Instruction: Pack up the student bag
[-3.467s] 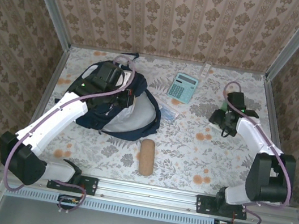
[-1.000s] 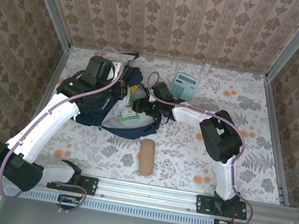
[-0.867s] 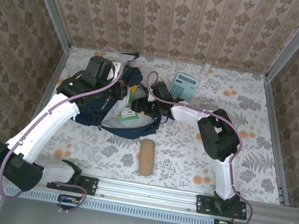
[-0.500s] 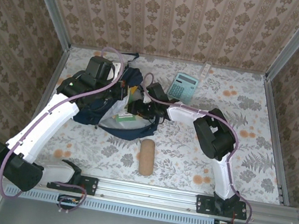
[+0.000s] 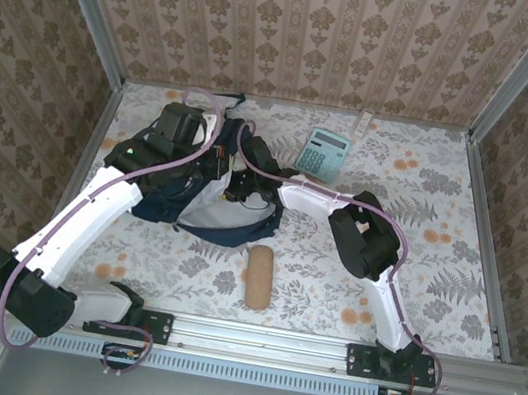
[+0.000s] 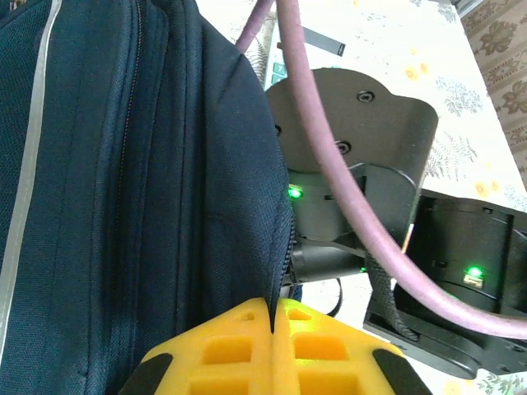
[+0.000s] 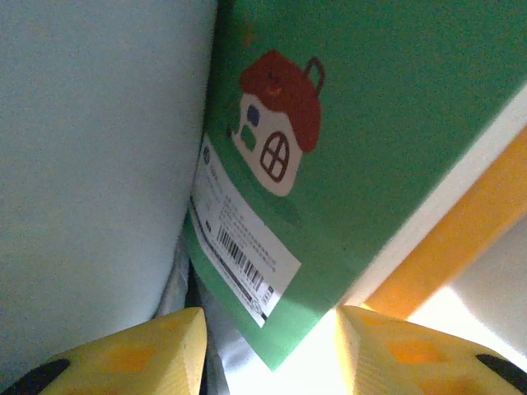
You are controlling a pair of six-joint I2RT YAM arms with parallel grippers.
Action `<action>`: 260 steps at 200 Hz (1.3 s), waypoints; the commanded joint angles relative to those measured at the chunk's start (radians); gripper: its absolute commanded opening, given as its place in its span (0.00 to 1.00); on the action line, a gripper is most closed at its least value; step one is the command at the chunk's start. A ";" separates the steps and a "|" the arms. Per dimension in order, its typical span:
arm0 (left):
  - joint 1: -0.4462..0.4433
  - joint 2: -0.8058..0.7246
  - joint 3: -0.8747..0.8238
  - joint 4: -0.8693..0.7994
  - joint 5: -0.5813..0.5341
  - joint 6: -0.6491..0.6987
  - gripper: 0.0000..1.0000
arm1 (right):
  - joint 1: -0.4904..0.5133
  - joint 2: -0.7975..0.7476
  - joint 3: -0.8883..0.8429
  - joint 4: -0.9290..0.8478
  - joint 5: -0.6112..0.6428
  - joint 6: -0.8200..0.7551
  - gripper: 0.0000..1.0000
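The student bag (image 5: pixel 163 205), navy with a light grey lining (image 5: pixel 206 214), lies open at the table's back left. My left gripper (image 5: pixel 219 160) is shut on the bag's zipper edge; in the left wrist view its yellow fingers (image 6: pixel 239 346) pinch the navy fabric (image 6: pixel 123 206) and hold it up. My right gripper (image 5: pixel 241 188) reaches into the opening from the right. In the right wrist view it (image 7: pixel 268 350) stands open inside the bag, next to the corner of a green book (image 7: pixel 354 148) with a house picture and barcode label. The grey lining (image 7: pixel 82 164) is on its left.
A teal calculator (image 5: pixel 324 153) lies behind the right arm, with a small white stick-shaped item (image 5: pixel 363 123) by the back wall. A brown cylindrical pouch (image 5: pixel 259 276) lies in front of the bag. The right arm's black wrist (image 6: pixel 354 164) sits close beside the held bag edge.
The right arm swung from the table's right side to the bag and pushed further left into the opening. The green book seen in the opening is now covered. The left gripper kept its hold.
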 commanded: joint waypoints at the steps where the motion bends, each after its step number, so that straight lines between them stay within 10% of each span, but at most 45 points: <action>1: -0.019 -0.049 0.005 0.081 0.053 -0.016 0.00 | -0.012 0.043 0.054 0.017 0.017 0.052 0.46; 80: -0.018 -0.057 0.002 0.076 0.035 -0.011 0.00 | -0.014 -0.114 -0.117 -0.076 0.157 -0.067 0.45; 200: -0.050 -0.024 -0.001 0.090 0.098 -0.012 0.00 | -0.011 0.105 0.128 0.019 0.091 0.038 0.30; 260: -0.049 -0.018 -0.003 0.081 0.048 -0.010 0.00 | -0.030 0.055 0.086 -0.008 0.069 0.040 0.47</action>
